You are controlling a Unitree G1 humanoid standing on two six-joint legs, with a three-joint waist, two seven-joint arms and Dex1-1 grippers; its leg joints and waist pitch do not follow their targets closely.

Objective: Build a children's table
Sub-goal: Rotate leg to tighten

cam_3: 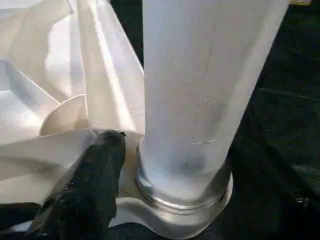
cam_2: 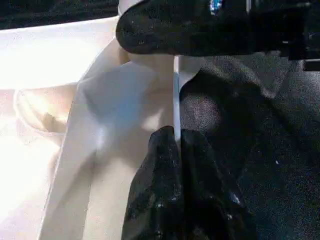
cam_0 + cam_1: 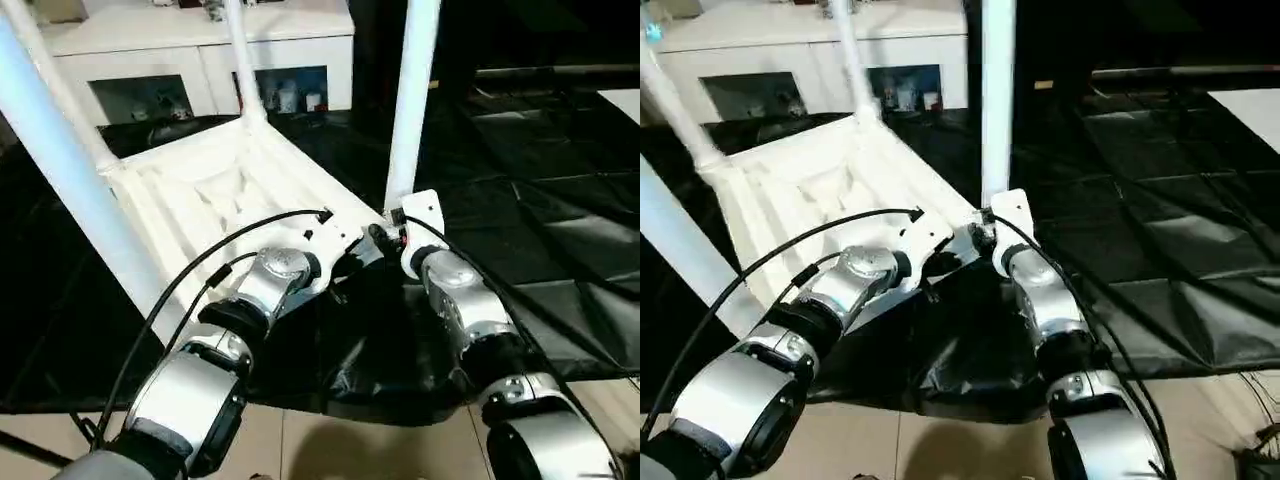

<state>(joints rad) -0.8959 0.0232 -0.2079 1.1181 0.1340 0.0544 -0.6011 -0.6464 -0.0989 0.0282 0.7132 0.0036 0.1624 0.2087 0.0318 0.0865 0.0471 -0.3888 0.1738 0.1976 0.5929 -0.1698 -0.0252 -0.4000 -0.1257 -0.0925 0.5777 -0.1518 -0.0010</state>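
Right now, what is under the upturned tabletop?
The black cover lies under the upturned tabletop, spreading to its right. What is beneath its middle is hidden by the top itself.

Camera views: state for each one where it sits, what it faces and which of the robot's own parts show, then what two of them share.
Left eye view: on the head, looking forward and down at the upturned table top; both silver forearms show.
Right eye view: beside it, same scene.
Left wrist view: along the left end effector, shut on the top's rim.
Right wrist view: along the right end effector, one finger beside a leg seated in its corner socket.
Shared: that leg appears in the eye views too.
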